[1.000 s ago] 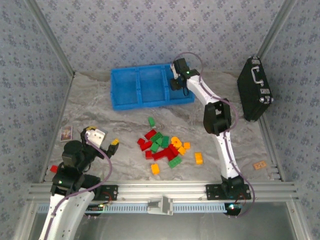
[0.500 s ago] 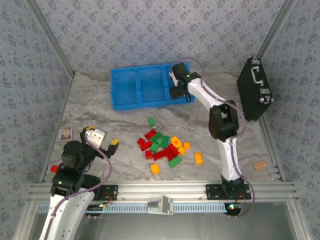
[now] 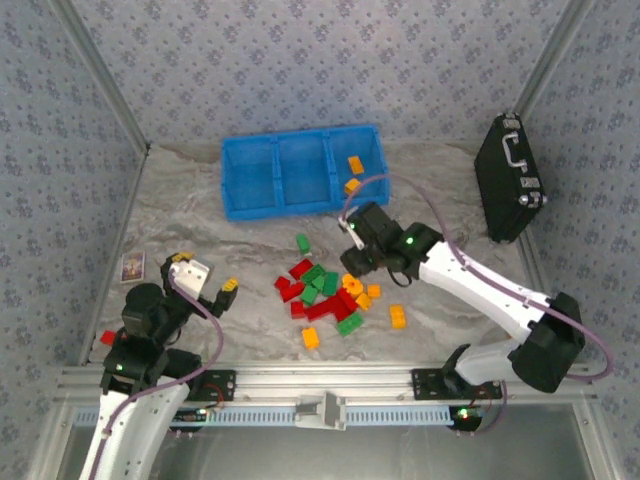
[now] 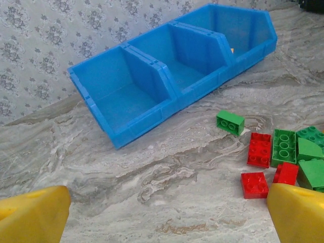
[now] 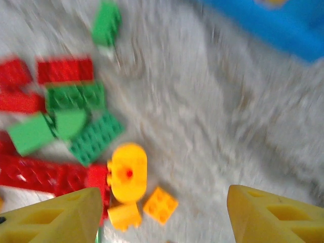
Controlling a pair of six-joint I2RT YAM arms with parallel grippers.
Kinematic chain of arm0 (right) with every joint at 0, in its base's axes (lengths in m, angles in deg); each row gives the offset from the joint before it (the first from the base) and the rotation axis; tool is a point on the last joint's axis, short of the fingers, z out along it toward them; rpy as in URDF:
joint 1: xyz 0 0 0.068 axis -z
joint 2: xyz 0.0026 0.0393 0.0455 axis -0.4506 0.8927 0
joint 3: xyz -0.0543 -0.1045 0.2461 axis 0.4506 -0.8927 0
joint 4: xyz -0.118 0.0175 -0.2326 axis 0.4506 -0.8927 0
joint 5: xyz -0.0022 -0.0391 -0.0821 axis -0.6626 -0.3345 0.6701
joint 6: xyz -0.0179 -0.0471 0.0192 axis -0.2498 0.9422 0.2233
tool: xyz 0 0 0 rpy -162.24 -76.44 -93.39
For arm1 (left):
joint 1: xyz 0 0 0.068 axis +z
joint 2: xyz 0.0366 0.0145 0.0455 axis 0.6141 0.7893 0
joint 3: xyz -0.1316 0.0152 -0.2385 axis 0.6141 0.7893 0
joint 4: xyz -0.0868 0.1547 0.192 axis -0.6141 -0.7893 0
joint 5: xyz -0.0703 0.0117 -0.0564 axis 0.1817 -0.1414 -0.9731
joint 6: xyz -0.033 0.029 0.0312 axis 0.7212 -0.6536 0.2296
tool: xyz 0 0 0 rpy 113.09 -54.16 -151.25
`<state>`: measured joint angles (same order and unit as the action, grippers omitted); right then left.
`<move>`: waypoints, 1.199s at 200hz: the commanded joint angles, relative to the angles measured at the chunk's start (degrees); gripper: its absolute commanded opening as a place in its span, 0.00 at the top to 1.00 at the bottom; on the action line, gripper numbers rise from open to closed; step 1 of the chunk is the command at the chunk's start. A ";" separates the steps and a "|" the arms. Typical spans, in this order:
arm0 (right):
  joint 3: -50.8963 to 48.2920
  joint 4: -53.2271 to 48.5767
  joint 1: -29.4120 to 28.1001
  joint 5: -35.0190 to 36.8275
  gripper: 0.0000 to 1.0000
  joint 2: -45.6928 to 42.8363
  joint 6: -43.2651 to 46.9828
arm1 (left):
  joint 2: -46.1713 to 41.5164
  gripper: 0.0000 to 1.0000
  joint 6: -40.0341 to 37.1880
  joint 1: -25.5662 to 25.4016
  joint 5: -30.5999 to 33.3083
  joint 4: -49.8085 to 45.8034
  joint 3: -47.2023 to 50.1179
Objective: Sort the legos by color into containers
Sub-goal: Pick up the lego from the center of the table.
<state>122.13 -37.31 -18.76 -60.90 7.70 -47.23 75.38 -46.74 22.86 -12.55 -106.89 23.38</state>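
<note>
The legos [image 3: 325,295] lie in a loose red, green and orange-yellow pile mid-table, with a lone green brick [image 3: 302,243] behind it. Two orange bricks [image 3: 353,174] rest in the right compartment of the blue containers tray [image 3: 275,205]. My right gripper [image 3: 352,268] hangs open over the pile's right edge. In the blurred right wrist view, the right gripper [image 5: 164,217] holds nothing, and a round yellow piece [image 5: 127,171] and a small orange brick [image 5: 160,204] lie just ahead. My left gripper [image 3: 205,272] stands open at the near left; in its own view the left gripper [image 4: 167,217] is over bare table.
A black case [image 3: 510,180] with a metal handle leans at the far right. A small card [image 3: 132,266] and a stray red brick [image 3: 107,337] lie by the left arm. Orange bricks [image 3: 398,316] sit apart, right of the pile. Papered walls close three sides.
The right arm has swung from the tray's right compartment back to the pile, jaws wider apart. Two orange bricks now show in that compartment. The left arm has not moved.
</note>
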 commanded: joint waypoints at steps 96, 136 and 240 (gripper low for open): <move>-12.08 19.28 2.97 -10.64 0.30 10.18 -6.00 | -0.57 0.00 -0.54 0.00 -3.34 0.15 0.13; -10.12 20.23 3.75 -11.81 0.31 15.11 -4.82 | -0.62 0.00 6.72 -0.09 -21.23 -1.17 -1.65; -10.17 19.54 4.10 -10.61 0.39 18.37 -3.49 | 6.41 0.00 13.84 -0.62 -21.04 0.15 -8.58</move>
<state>111.11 -16.03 -15.08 -72.31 26.25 -51.79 76.58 -37.37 22.49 -33.75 -110.95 20.36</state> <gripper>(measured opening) 0.618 0.999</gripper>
